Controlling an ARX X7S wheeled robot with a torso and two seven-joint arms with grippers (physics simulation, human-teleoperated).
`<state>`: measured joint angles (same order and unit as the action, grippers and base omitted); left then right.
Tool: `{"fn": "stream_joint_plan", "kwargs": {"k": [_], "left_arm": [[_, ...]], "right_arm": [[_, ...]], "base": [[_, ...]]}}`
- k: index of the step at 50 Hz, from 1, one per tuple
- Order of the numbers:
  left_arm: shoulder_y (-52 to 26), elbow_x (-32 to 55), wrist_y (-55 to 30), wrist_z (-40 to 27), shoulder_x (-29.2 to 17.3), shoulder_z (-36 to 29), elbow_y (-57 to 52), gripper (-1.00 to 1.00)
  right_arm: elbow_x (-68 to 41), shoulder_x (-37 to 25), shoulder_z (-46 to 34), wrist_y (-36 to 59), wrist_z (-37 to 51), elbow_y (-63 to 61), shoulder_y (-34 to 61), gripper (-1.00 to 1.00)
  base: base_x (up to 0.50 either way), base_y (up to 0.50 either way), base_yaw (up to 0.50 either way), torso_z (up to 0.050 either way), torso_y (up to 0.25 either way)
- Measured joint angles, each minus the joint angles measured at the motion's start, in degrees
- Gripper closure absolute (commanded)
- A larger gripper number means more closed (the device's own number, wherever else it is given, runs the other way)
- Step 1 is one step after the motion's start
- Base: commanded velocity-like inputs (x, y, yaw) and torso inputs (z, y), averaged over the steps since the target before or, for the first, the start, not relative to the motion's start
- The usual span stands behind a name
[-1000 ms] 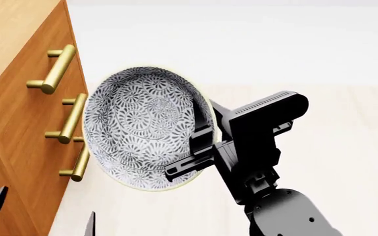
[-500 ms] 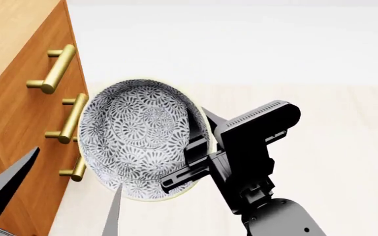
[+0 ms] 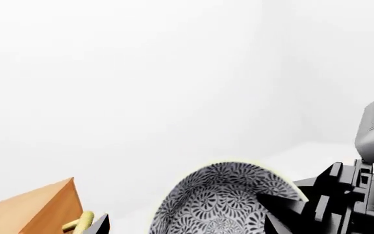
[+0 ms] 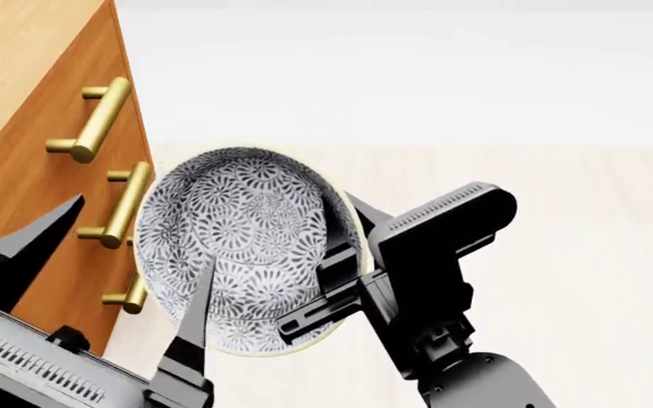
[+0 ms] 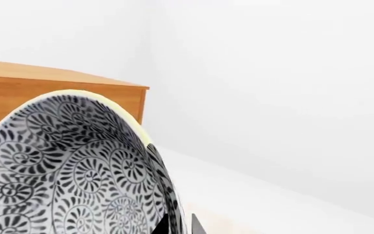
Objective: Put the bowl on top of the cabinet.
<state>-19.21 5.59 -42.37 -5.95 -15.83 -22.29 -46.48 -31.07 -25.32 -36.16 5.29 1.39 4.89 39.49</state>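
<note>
The bowl (image 4: 247, 242), white with a dense dark floral pattern, hangs tilted on edge in the air beside the front of the orange-brown cabinet (image 4: 26, 127). My right gripper (image 4: 343, 246) is shut on the bowl's right rim. In the right wrist view the rim of the bowl (image 5: 64, 165) passes between the two fingers of the right gripper (image 5: 177, 226), with the cabinet (image 5: 57, 87) behind. My left gripper (image 4: 143, 234) is open at the lower left, one finger before the cabinet front and one overlapping the bowl. In the left wrist view the bowl (image 3: 219, 204) shows between the tips of the left gripper (image 3: 190, 222).
Three brass bar handles (image 4: 122, 204) stick out from the cabinet front close to the bowl's left side. The cabinet top (image 4: 9, 51) runs off the upper left. A pale floor (image 4: 553, 212) and white wall lie to the right and behind.
My left gripper has risen into the head view from the lower left, open, up to the bowl. The bowl and right gripper have sunk slightly and drifted left.
</note>
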Motion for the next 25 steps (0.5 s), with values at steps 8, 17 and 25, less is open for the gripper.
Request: {"fn": "stream_joint_plan", "kwargs": {"k": [8, 17, 25], "left_arm": [[-4.64, 8.01, -8.57, 3.69, 2.62, 6.16, 0.36, -1.0], [-9.01, 16.01, -17.54, 6.26, 5.49, 12.9, 1.78, -1.0], [-11.84, 19.5, -22.25, 6.68, 6.63, 16.5, 3.46, -1.0]], "right_arm": [[0.12, -0.3, -0.14, 0.06, 0.15, -0.6, -0.18, 1.0], [0.05, -0.75, -0.13, 0.2, 0.33, -1.48, -0.33, 1.0], [-0.05, -1.13, -0.01, 0.09, 0.41, -1.9, -0.54, 1.0]], "base": [[0.0, 0.0, 0.0, 0.0, 0.001], [0.0, 0.0, 0.0, 0.0, 0.0], [0.0, 0.0, 0.0, 0.0, 0.0]]}}
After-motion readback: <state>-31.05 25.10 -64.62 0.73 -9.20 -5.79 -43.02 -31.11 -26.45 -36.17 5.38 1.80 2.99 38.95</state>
